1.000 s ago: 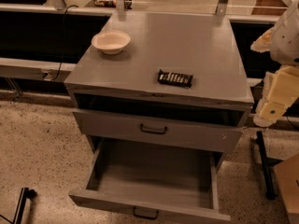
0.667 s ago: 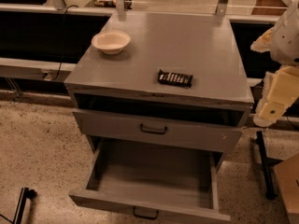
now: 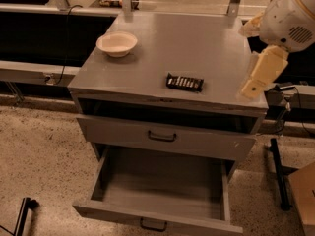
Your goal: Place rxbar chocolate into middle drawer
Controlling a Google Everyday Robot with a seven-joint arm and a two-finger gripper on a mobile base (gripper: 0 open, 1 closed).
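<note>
The rxbar chocolate (image 3: 184, 82), a black wrapper with white lettering, lies flat near the front edge of the grey cabinet top (image 3: 197, 43). The middle drawer (image 3: 162, 183), the lower handled one, is pulled open and its inside looks empty; its black handle (image 3: 153, 225) is at the bottom edge. My gripper (image 3: 251, 88) is the cream part hanging from the white arm (image 3: 288, 16) at the right. It is above the cabinet top's right front corner, to the right of the bar and apart from it.
A cream bowl (image 3: 117, 44) sits at the back left of the cabinet top. The shallower handled drawer (image 3: 162, 136) above the open one is shut, with an open slot over it. Black shelving runs behind. A black stand (image 3: 278, 173) and a cardboard box (image 3: 302, 195) are on the floor at right.
My arm and gripper have moved left and a little up, from beside the cabinet's right side to over its right front corner. The bar, bowl and drawers have not moved.
</note>
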